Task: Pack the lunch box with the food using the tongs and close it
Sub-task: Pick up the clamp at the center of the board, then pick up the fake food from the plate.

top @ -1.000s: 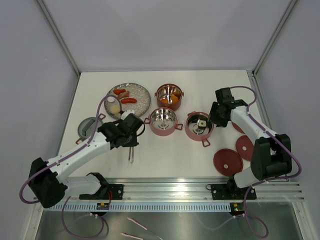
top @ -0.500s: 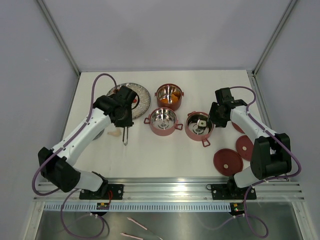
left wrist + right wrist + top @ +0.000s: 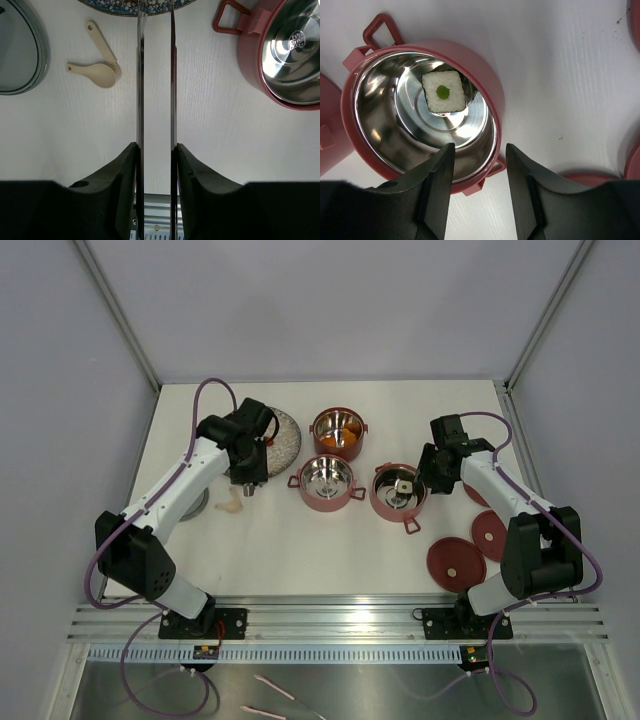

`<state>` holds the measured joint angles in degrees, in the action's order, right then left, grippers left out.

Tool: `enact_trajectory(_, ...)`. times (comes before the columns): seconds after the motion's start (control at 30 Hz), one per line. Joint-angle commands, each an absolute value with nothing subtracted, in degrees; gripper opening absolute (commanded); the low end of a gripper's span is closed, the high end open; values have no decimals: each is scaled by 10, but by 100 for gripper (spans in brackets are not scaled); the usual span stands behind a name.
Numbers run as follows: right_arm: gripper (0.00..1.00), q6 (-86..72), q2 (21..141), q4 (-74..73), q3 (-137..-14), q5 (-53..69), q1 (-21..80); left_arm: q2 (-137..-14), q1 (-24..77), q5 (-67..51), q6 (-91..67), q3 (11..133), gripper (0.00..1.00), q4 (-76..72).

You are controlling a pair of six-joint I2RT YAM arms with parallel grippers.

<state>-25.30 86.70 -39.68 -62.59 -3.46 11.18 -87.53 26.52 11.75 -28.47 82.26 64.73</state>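
In the left wrist view my left gripper is shut on the silvery tongs. Their two thin arms stand slightly apart and run forward to the edge of the grey speckled plate. Seen from above, that gripper hangs at the plate's near-left edge. Three dark-red lunch box tiers stand in the middle: one with orange food, an empty one, and one holding a white square piece. My right gripper is open above that tier's rim, with nothing in it.
Red disc lids lie at the right, near the right arm. Beige measuring spoons and a round glass lid lie left of the tongs. The left arm covers much of the plate.
The left arm has swung from the near left up to the plate, carrying the tongs, and its jaws have eased a little wider. The right arm has not moved.
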Motion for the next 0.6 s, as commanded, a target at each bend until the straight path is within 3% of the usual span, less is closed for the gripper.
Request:
enact_trajectory(0.0, 53, -244, 863, -387, -643, -28, 109, -871, 262, 105, -273, 850, 37, 630)
enact_trajectory(0.33, 53, -246, 865, -387, -637, -31, 110, -853, 256, 125, -277, 860, 30, 605)
enact_trajectory(0.57, 53, -246, 865, -388, -640, -32, 110, -843, 252, 184, -272, 891, 34, 594)
